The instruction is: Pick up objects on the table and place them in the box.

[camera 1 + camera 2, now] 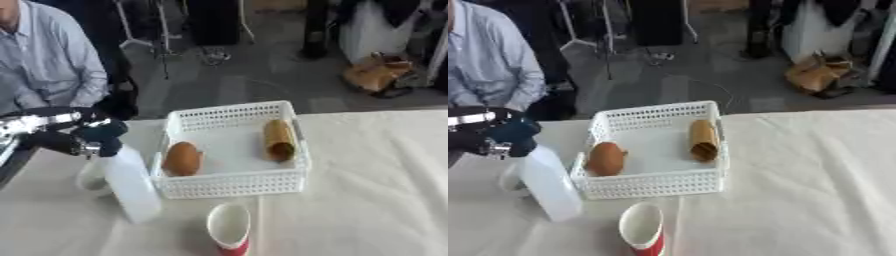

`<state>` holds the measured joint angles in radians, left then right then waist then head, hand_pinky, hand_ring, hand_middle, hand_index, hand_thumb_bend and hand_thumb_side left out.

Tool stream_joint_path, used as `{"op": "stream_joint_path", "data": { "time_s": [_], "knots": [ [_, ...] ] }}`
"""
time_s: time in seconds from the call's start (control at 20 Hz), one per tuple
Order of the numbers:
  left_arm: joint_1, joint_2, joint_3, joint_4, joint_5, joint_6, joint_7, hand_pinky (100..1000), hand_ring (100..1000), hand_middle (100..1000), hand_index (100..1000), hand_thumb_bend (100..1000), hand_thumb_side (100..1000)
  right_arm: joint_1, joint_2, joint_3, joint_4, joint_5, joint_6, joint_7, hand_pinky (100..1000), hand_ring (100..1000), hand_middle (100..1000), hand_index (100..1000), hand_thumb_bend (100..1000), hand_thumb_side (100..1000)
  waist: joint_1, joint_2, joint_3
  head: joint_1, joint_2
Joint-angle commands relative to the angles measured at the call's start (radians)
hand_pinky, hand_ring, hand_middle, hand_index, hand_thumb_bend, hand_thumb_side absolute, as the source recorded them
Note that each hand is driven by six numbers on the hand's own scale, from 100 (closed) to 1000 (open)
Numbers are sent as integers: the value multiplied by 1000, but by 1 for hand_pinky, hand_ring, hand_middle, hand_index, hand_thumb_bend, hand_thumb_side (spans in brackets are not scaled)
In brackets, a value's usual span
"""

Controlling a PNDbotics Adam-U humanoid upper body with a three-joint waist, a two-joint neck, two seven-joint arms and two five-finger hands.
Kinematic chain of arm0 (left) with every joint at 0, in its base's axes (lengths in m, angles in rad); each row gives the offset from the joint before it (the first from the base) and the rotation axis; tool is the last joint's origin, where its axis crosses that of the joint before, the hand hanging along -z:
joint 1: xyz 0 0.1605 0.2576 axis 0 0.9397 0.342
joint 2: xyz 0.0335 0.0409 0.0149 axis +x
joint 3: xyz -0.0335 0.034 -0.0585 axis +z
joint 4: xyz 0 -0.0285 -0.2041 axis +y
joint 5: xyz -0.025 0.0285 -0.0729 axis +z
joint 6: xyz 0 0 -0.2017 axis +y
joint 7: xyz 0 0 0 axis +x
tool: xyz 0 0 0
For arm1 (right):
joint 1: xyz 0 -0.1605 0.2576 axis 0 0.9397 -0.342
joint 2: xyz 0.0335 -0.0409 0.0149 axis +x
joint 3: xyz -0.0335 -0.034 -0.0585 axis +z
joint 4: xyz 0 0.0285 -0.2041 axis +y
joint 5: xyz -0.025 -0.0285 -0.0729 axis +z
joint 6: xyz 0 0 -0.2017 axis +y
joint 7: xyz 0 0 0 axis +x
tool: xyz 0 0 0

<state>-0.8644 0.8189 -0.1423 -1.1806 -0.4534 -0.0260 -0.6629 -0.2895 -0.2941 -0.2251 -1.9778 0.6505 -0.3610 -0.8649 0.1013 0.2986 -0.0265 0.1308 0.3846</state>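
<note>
A white lattice box (229,187) stands in the middle of the white table. Inside it lie a round brown onion-like thing on the left and a long tan roll (280,139) on the right. Left of the box a white bottle-like container (129,186) stands on the table, its top at my left hand (94,140), whose dark fingers are open. A red and white paper cup (230,228) stands in front of the box near the table's front edge. My right hand shows in neither view.
A person in a light blue shirt (48,55) sits beyond the table's far left corner. A brown bag (374,73) lies on the floor behind. White cloth (376,180) stretches bare to the right of the box.
</note>
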Motion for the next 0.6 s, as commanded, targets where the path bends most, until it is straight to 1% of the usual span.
{"op": "stream_joint_path", "data": {
  "time_s": [0.05, 0.4, 0.6],
  "knots": [
    [-24, 18, 6, 9, -32, -14, 4, 1000, 1000, 1000, 1000, 752, 795, -6, -10, 0, -22, -4, -18, -20, 701, 826, 659, 732, 100, 1000, -2, -14, -1, 7, 1],
    [-34, 6, 10, 32, -80, -19, 30, 1000, 1000, 1000, 1000, 736, 808, -5, -11, 1, -22, -5, -18, -19, 701, 827, 658, 730, 100, 1000, -3, -11, -3, 11, 0],
    [-40, 3, 19, 48, -92, -8, 48, 1000, 994, 980, 1000, 708, 822, -5, -11, 3, -22, -7, -19, -18, 702, 827, 657, 729, 100, 1000, -3, -9, -3, 13, 0]
  ]
}}
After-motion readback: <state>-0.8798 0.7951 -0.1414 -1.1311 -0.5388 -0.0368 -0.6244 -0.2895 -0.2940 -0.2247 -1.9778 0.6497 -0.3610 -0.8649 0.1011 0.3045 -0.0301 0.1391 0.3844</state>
